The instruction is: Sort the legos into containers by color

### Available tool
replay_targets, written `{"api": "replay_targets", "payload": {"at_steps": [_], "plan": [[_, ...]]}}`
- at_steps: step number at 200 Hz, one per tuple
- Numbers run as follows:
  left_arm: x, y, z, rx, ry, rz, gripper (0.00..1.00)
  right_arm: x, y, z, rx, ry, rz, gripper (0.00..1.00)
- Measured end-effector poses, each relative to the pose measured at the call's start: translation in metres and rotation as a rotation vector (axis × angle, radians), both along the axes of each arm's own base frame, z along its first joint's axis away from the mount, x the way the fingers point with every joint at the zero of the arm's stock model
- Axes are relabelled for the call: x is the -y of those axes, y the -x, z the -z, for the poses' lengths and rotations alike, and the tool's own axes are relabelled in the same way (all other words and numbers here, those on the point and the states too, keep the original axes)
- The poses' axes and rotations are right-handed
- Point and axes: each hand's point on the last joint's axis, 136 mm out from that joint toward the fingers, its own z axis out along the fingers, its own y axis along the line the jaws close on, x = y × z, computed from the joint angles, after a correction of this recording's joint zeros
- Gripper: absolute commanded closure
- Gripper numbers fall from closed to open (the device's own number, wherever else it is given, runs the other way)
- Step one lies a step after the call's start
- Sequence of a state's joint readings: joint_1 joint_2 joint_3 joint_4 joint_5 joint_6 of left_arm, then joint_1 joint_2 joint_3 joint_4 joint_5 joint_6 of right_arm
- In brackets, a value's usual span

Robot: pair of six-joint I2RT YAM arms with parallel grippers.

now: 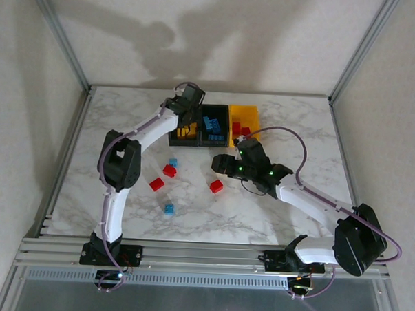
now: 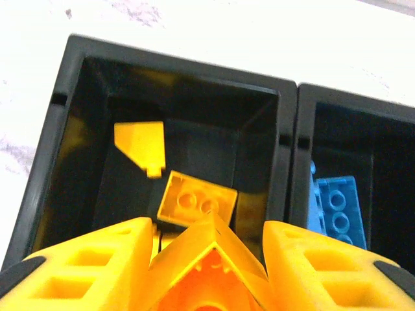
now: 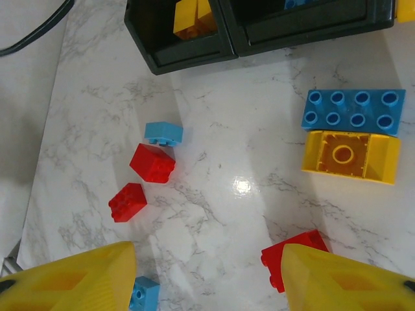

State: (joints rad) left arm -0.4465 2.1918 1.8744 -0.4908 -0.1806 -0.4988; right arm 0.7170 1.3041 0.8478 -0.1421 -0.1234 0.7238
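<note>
The left gripper (image 2: 207, 241) pinches a yellow sloped brick (image 2: 213, 269). The brick's glossy ridge points out past the tips of the two ribbed yellow fingers (image 2: 97, 259). The gripper hangs over the left black bin (image 2: 61, 129), whose smooth walls throw back yellow glints. On that bin's floor lie a yellow wedge (image 2: 139, 146) and a tilted yellow block (image 2: 198, 202) showing two round rings. The middle black bin (image 2: 305, 162), joined to it on the right, holds blue bricks (image 2: 337, 207) with studs up.

The right gripper (image 3: 206, 259) hovers with its jaws spread and nothing between them above the marbled table (image 3: 246, 188). A red brick (image 3: 295, 254) lies just beside one fingertip, partly hidden by it. Farther out is a blue eight-stud brick (image 3: 353, 111), its long axis parallel to the bins' front wall. A yellow brick (image 3: 350, 155) lies just beside it, hollow side up and pointing the same way.

Toward the table's left edge a small blue brick (image 3: 163, 133) touches a red cube-like brick (image 3: 152, 162). Near them are a second red one (image 3: 128, 202) and a blue piece (image 3: 144, 295).

The three bins stand in a row by the middle of the far edge. The yellow bin (image 1: 245, 116) is at the right end, with red bricks (image 1: 239, 129) inside.
</note>
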Motion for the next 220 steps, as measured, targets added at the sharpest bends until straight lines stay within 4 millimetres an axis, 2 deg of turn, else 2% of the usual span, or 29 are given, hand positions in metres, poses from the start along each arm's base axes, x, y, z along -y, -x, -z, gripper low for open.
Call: {"api": "replay_targets", "payload": {"at_steps": [32,84,95,123,145,167,194,220], "plan": [[-0.009,-0.022,0.017,-0.007,-0.001,-0.023,0.6,0.001,-0.002,0.0,0.004,0.002,0.001,0.39],[-0.015,-0.024,0.05,-0.064,-0.004,-0.025,0.56,0.002,-0.003,0.0,0.002,0.003,0.006,0.39],[-0.014,-0.024,0.052,-0.068,-0.002,-0.022,0.51,0.002,-0.003,0.0,0.002,0.003,0.006,0.39],[-0.009,-0.027,0.047,-0.058,0.013,0.0,0.4,0.002,-0.004,0.0,0.002,0.003,0.007,0.39],[-0.003,-0.035,0.034,-0.018,0.035,0.006,0.38,0.002,-0.003,0.0,0.001,0.003,0.008,0.4],[-0.003,-0.034,0.035,-0.019,0.035,0.007,0.38,0.003,-0.003,0.001,-0.001,0.003,0.009,0.4],[-0.005,-0.022,0.033,-0.029,0.032,0.011,0.39,0.003,-0.003,0.0,0.0,0.002,0.009,0.4],[-0.009,-0.004,0.011,-0.016,0.037,0.018,0.4,0.005,-0.003,-0.005,0.013,-0.002,0.016,0.4]]}}
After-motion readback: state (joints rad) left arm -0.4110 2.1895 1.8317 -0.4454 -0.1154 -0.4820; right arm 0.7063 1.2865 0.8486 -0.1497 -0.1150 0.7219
